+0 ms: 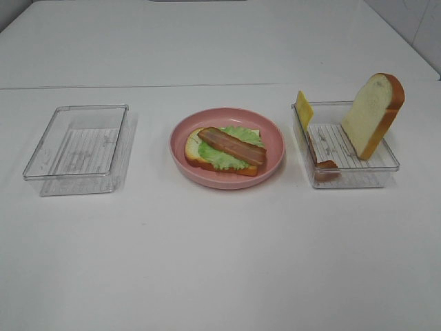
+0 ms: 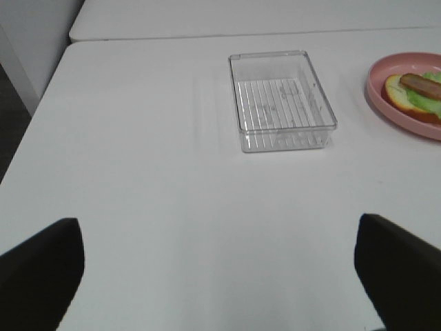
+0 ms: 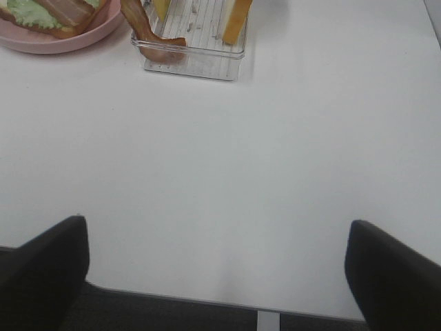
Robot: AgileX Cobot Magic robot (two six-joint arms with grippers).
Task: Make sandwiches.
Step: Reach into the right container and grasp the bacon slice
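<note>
Left tool [image 2: 220, 276] gapes empty, a clear tray [image 2: 286, 138] ahead; right tool [image 3: 217, 276] gapes empty too, bread [image 3: 235, 21] and bacon [image 3: 146, 26] ahead.

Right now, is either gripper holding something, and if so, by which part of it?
Nothing is held. The left gripper and the right gripper are both open, with nothing between their fingers. The bread slice leans in its tray, untouched.

White tabletop [image 1: 220, 276] w/ seam [image 1: 138, 87] near back; dark floor [image 2: 8, 131] beside.
</note>
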